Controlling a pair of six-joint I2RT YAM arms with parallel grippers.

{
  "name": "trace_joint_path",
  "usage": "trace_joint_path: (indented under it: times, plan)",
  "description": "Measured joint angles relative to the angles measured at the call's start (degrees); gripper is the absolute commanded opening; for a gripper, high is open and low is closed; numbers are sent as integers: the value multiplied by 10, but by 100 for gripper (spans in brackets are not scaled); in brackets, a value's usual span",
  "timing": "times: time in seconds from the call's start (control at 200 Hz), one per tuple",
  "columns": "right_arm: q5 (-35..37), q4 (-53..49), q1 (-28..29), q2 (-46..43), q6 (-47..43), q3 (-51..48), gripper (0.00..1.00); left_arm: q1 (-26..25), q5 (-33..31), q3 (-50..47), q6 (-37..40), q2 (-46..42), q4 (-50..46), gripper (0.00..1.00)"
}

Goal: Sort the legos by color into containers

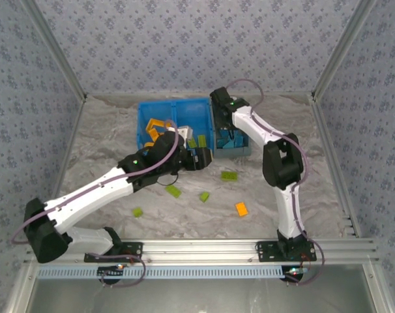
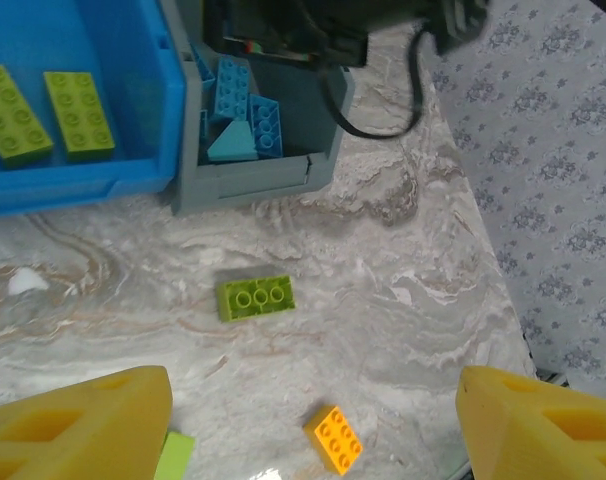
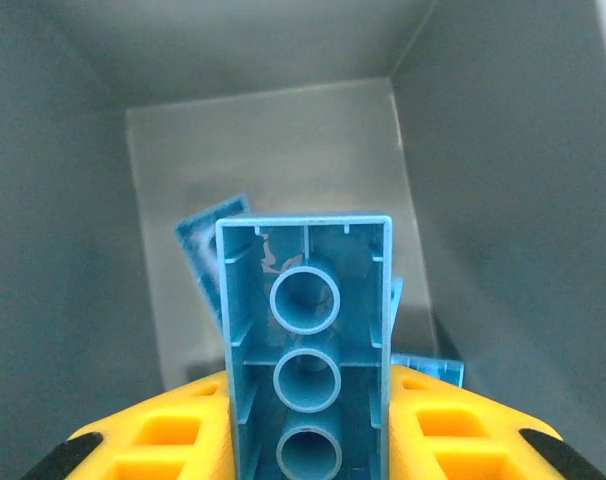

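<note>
My right gripper (image 3: 305,425) is shut on a blue lego (image 3: 305,330), hollow underside towards the camera, held inside the grey container (image 3: 263,150) above other blue legos (image 3: 205,238). From above, the right gripper (image 1: 229,123) reaches down into the grey container (image 1: 244,151). My left gripper (image 2: 313,425) is open above the table, with nothing between its fingers (image 2: 83,425). Below it lie an orange lego (image 2: 334,439) and an upturned green lego (image 2: 255,298). The blue container (image 1: 175,107) holds orange legos (image 1: 157,127) on its left and green legos (image 2: 78,112) on its right.
Loose green legos (image 1: 173,191) (image 1: 204,196) (image 1: 137,212) (image 1: 229,175) and an orange one (image 1: 241,208) are scattered on the marble table in front of the containers. The left arm (image 1: 93,192) stretches diagonally across the table's left half. Patterned walls enclose the table.
</note>
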Motion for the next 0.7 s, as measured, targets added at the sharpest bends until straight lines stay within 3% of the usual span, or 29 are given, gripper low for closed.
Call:
trace_joint_path:
  times: [0.105,0.3,0.45,0.575,0.7]
  plan:
    - [0,-17,-17,45,-4,51,35,-7,-12,1,-1,24,5,75]
    - [-8,-40,-34,88,-20,97,56,-14,-45,1,-24,40,-13,74]
    - [-10,-45,-28,84,-28,97,60,-20,-88,1,-89,38,-67,74]
    - [-8,-45,-12,47,-32,81,60,-22,-121,-21,-173,22,-133,74]
    - [13,-35,23,-62,-36,28,61,-21,-145,-63,-272,2,-200,75]
